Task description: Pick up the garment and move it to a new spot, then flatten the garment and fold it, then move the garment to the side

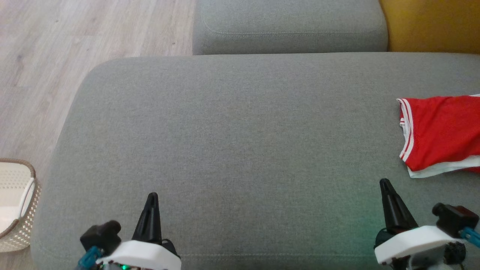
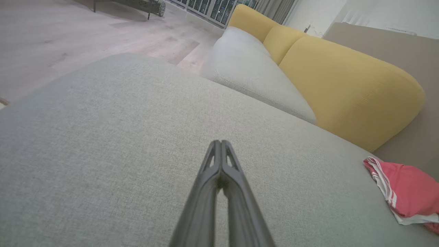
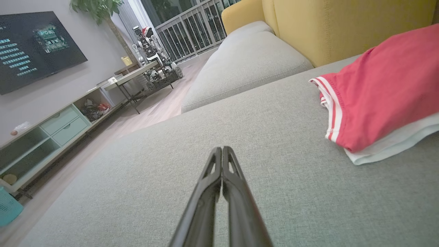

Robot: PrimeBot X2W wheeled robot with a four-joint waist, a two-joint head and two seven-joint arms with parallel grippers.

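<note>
The garment (image 1: 440,131) is red with white trim and lies folded at the right edge of the grey sofa seat (image 1: 240,150); it also appears as red cloth (image 2: 406,192) at the lower right of the left wrist view and as a larger red fold (image 3: 380,92) in the right wrist view. My left gripper (image 1: 152,197) rests at the lower left, shut and empty, its tips pressed together (image 2: 221,142). My right gripper (image 1: 384,183) is shut and empty too (image 3: 222,149), a short way below and left of the garment, apart from it.
A second grey cushion (image 1: 288,26) and a yellow backrest (image 1: 431,24) lie behind the seat. A wicker basket (image 1: 15,206) stands on the wooden floor (image 1: 56,56) to the left. A TV unit (image 3: 51,133) and a low table (image 3: 137,75) stand further off.
</note>
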